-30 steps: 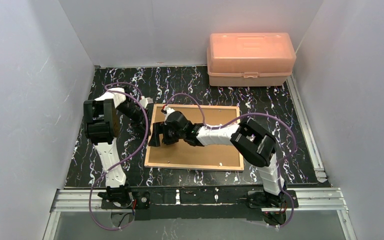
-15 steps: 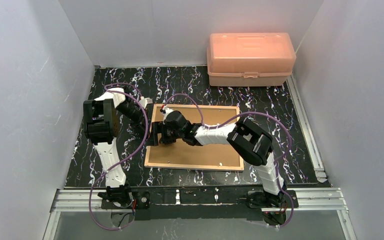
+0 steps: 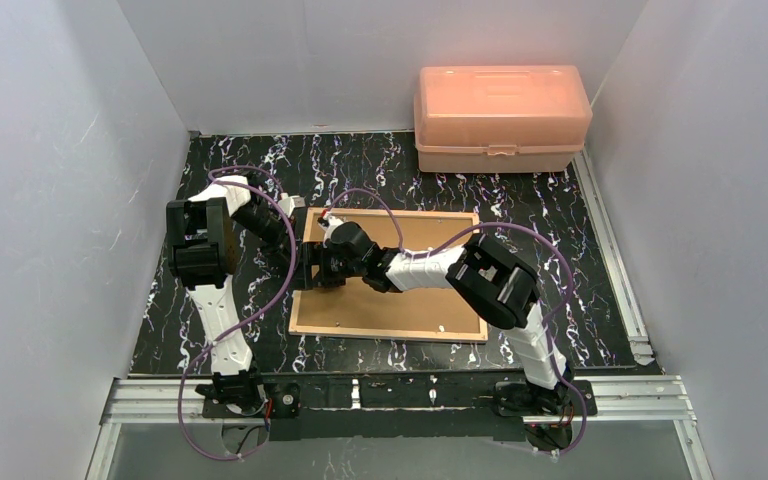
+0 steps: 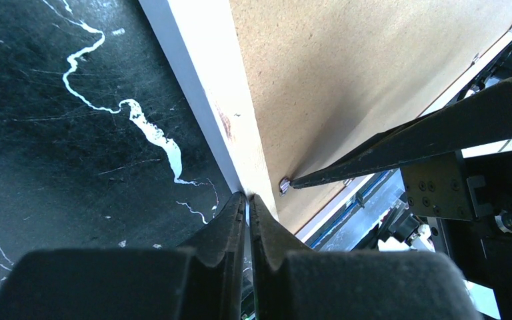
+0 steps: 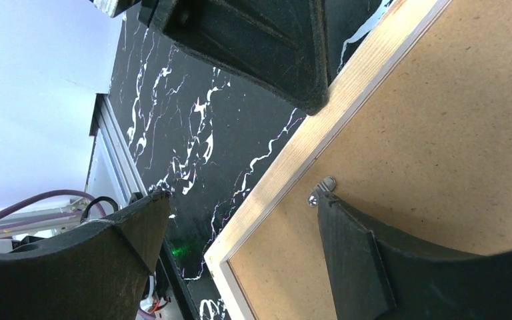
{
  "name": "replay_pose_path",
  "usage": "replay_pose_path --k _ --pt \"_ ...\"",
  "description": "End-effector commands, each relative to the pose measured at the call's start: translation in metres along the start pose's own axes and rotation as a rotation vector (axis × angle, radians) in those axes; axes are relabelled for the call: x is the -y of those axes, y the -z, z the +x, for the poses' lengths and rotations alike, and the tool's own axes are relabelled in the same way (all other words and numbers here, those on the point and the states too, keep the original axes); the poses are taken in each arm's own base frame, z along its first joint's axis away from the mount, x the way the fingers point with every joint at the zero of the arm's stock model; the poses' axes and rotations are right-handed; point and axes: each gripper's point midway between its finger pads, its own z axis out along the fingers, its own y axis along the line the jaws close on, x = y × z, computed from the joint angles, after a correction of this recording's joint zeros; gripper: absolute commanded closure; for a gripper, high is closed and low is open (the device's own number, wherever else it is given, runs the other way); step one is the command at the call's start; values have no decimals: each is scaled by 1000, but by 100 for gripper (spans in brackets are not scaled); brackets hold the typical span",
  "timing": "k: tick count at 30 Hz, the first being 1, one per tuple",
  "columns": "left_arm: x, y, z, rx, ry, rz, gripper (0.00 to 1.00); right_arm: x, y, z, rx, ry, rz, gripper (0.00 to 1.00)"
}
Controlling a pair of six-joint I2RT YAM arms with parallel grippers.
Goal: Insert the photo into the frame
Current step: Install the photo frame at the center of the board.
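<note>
Top external view: the frame (image 3: 390, 334) lies flat, back side up, near the middle of the black marbled worktop (image 3: 560, 230). A brown backing board (image 3: 420, 300) is seated inside its light wood rim. An orange plastic box (image 3: 500, 115), lid closed, stands at the far right corner, well apart from the frame. Both arms reach to the frame's left side. Left wrist view: the left gripper (image 4: 247, 198) is at the frame's outer left edge. Its jaws are closed together with only a hairline gap, and their tips sit against the rim where it meets the worktop. Whether they pinch anything cannot be told. Right wrist view: the right gripper (image 5: 240, 200) hangs over the same edge with its jaws set wide apart. One finger (image 5: 373, 267) is above the backing board, its tip against a small metal tab (image 5: 323, 187) fixed near the board's edge. The other finger (image 5: 93, 267) is off the frame, above bare worktop. The frame's rim runs beneath the gap between them. The left gripper's tip meets the rim near the tab.
</note>
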Motion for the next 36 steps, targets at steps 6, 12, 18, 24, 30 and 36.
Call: replay_pose_path --k 6,12,18,24,30,36 --pt "5 -3 0 2 -26 22 97 1 -12 6 -32 -3 -14 11" --pt "5 -3 0 3 -26 23 98 2 -15 13 -62 -12 -27 12" --pt "6 -3 -1 6 -24 27 98 -1 -13 11 -58 -10 -34 12" --pt "7 -1 -1 10 -28 25 98 -4 -13 8 -58 -7 -42 12" --pt "12 4 -1 13 -34 26 98 -9 -3 -15 -7 22 -33 11" --pt "22 32 -5 37 -75 29 94 -14 47 -83 130 93 16 7"
